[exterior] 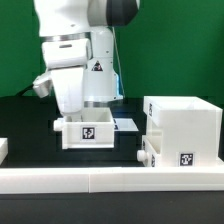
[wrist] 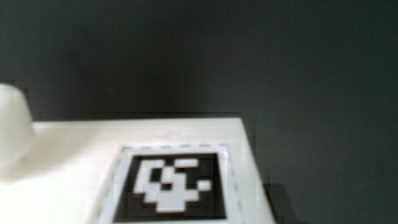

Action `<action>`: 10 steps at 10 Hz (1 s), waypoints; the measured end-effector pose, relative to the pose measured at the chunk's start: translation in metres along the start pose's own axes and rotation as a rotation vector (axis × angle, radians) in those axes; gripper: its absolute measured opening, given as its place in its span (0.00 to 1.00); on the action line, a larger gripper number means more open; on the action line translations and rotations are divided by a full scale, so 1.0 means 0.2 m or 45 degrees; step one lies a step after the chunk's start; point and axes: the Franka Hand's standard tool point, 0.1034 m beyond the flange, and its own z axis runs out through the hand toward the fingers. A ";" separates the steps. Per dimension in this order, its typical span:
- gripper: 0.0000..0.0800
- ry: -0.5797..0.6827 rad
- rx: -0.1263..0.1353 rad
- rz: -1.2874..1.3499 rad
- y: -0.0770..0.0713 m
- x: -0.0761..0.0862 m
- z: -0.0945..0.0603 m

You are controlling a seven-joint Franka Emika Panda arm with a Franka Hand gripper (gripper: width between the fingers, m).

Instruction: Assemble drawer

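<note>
A small white open drawer box (exterior: 88, 133) with a black-and-white tag on its front is held by my gripper above the table's middle. My gripper (exterior: 72, 114) hangs right over the box's back corner on the exterior view's left, its fingers hidden behind the box wall. A larger white drawer case (exterior: 182, 128), open on top and tagged on the front, stands on the exterior view's right, with a small knob (exterior: 143, 157) on its left side. The wrist view shows a white panel (wrist: 71, 150) with a tag (wrist: 173, 180) close up on the dark table. My fingers do not show there.
A long white rail (exterior: 110, 180) runs along the table's front. The marker board (exterior: 126, 124) lies flat behind the small box. A white piece (exterior: 3, 148) shows at the exterior view's left edge. A blurred white rounded shape (wrist: 11, 130) sits at the wrist view's edge.
</note>
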 end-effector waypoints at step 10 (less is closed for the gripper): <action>0.05 -0.006 -0.028 -0.020 0.15 0.13 -0.02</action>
